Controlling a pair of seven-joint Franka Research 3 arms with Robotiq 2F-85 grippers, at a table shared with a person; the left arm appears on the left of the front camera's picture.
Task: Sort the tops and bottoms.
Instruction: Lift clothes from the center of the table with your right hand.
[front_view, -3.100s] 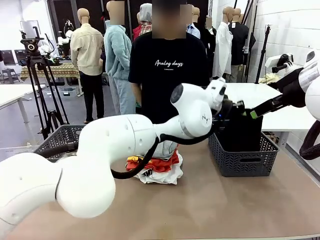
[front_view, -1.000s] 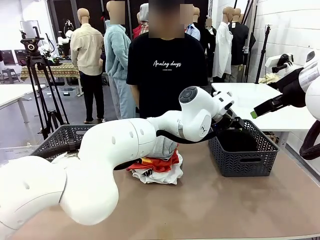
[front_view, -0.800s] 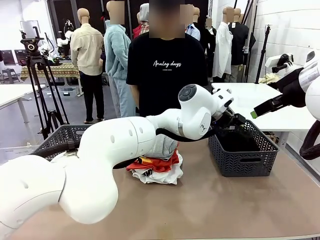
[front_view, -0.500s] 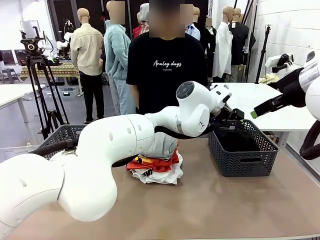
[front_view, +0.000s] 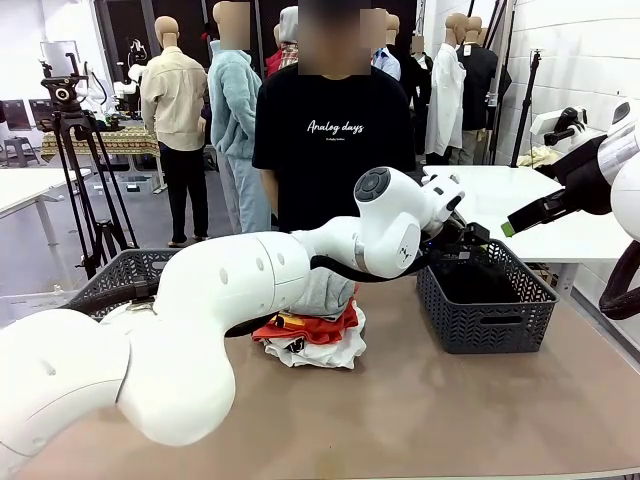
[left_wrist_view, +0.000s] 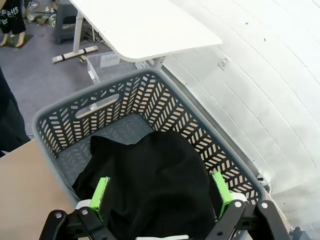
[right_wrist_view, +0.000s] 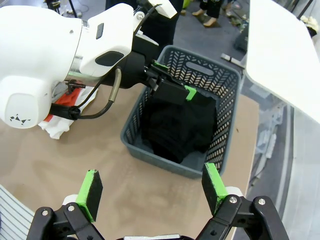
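A black bottom (left_wrist_view: 150, 170) lies crumpled inside the dark grey lattice basket (front_view: 485, 318) on the table's right side. My left gripper (front_view: 462, 238) hovers over that basket, and its jaws stand open above the cloth (right_wrist_view: 180, 125). In the left wrist view the left gripper (left_wrist_view: 161, 192) shows green pads (left_wrist_view: 101, 196) wide apart, with the garment below them. A pile of tops (front_view: 312, 332), orange-red over white, rests mid-table behind my left arm. My right gripper (right_wrist_view: 151, 187) is open and holds nothing, high above the table's right part.
A second lattice basket (front_view: 118, 280) stands at the far left. A person in a black printed T-shirt (front_view: 335, 140) stands across the table. A white table (right_wrist_view: 285, 55) lies beyond the right basket. Bare brown tabletop (front_view: 420, 410) stretches along the near side.
The black garment, hanging from my left gripper above the basket three seconds ago, now lies in the basket. The left jaws have opened wide. My right arm has stayed still.
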